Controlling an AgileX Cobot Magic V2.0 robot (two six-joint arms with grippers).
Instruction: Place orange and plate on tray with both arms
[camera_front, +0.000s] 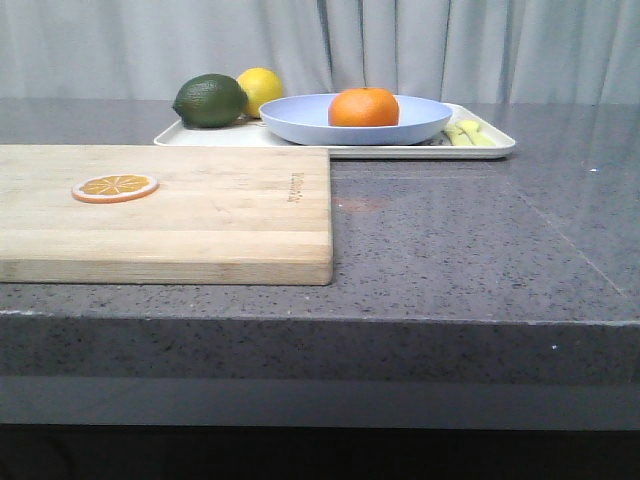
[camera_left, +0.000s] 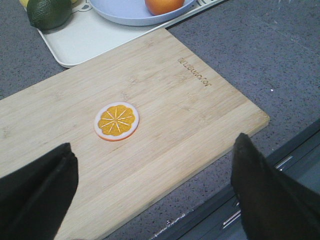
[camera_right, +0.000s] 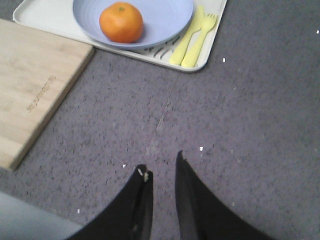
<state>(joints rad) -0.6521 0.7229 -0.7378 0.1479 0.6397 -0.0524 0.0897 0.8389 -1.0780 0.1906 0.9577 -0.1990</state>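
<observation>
One orange (camera_front: 364, 107) sits in the plate (camera_front: 300, 119), and the plate sits on the tray (camera_front: 490, 148) (job looks done). Left wrist view: left pincer (camera_left: 150, 192) spread wide over the cutting board (camera_left: 165, 115). Right wrist view: right pincer (camera_right: 161, 175) nearly together, holding nothing. Orange looks firm, round, rolly; grip its sides.

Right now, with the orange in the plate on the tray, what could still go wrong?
1. The orange lies loose in the shallow plate; a bump could probably roll it out.
2. The plate shares the tray with an avocado, a lemon and yellow cutlery, so nudging it may push them.
3. The left gripper hangs open above the cutting board; dropping lower, it might knock the orange slice.
</observation>
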